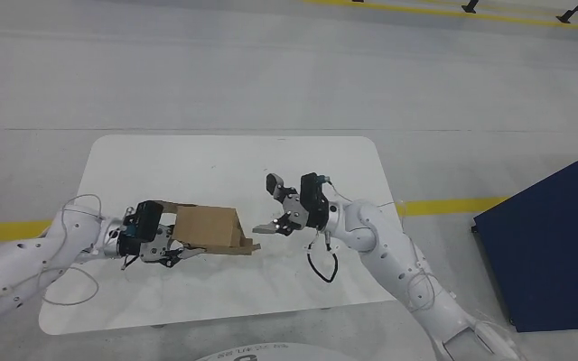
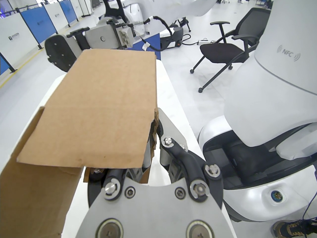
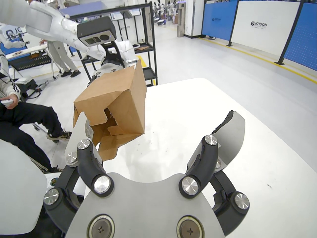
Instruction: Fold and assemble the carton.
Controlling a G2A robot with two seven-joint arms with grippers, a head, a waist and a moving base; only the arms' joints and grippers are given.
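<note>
Left gripper point(image 1: 168, 249) pinches the carton point(image 1: 209, 227) over the white table point(image 1: 226, 162); right gripper point(image 1: 268, 207) is spread wide beside it.

The brown carton is partly opened into a box and is held above roughly the middle of the table, between the two arms. In the left wrist view, the left gripper's fingers point(image 2: 171, 131) are pressed together on one edge of a carton wall. The carton's open end, with loose flaps, faces the right gripper. A lower flap point(image 3: 107, 149) hangs just beside one finger of the right gripper, and I cannot tell whether they touch. Nothing lies between the right gripper's fingers.
</note>
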